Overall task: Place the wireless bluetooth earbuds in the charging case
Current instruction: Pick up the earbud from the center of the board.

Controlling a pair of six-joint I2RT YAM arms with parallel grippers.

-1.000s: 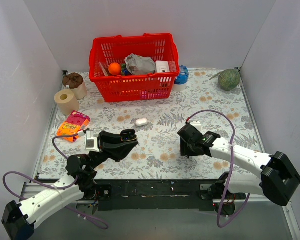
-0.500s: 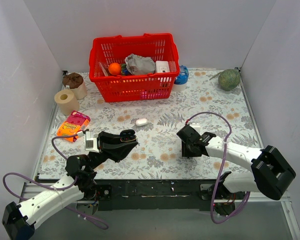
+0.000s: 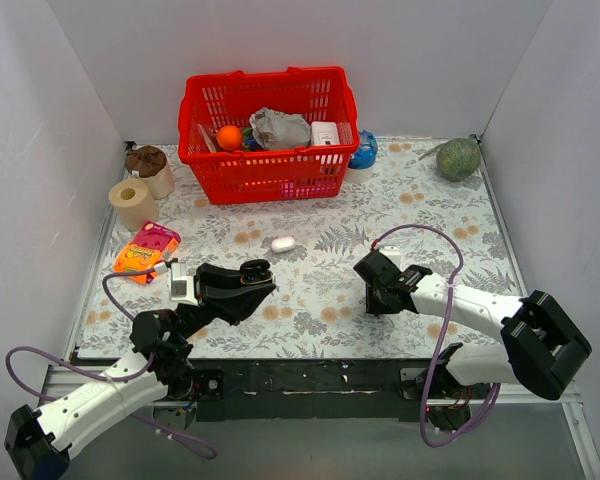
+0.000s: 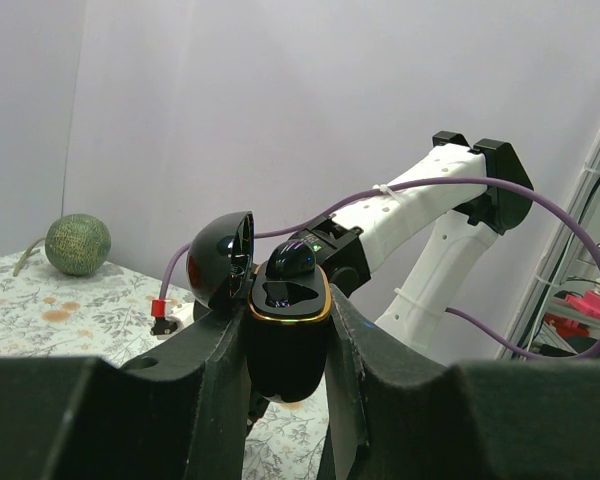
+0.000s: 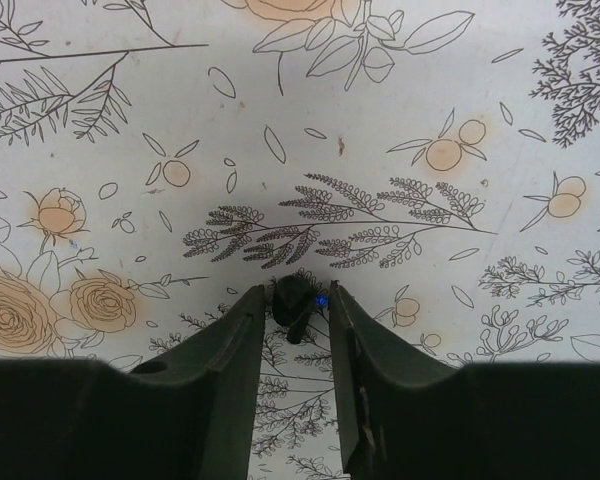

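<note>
**Left arm holds the open case aloft, right pincer straddles 1 earbud on the cloth**

I am looking down on the table (image 3: 420,220), covered in a floral cloth. The red basket (image 3: 265,170) stands at the back, filled with mixed items. The 2 arms reach in from the near edge: the left arm (image 3: 100,395) angles inward with its wrist lifted off the cloth, and the right arm (image 3: 470,308) lies low with its wrist tipped down onto the cloth.

A green melon (image 3: 458,158) sits in the far right corner and a toilet roll (image 3: 132,203) near the left wall. An orange packet (image 3: 146,250) lies just in front of the roll. A white pill-shaped case (image 3: 283,243) lies alone mid-table, between the 2 wrists and further back.

The left gripper (image 4: 287,310) is clenched on the charging case (image 4: 285,350), holding it upright in the air. Its lid (image 4: 223,262) is swung open to the left. 1 seated earbud (image 4: 292,260) shows as a glossy dark lump at the far rim of the case. I cannot tell whether it is fully down.

The right gripper (image 5: 294,290) stands over the loose earbud (image 5: 296,308), which lies on the cloth. 1 finger stands close on each side of it. I cannot tell whether the pads are pressing it or just beside it.
</note>
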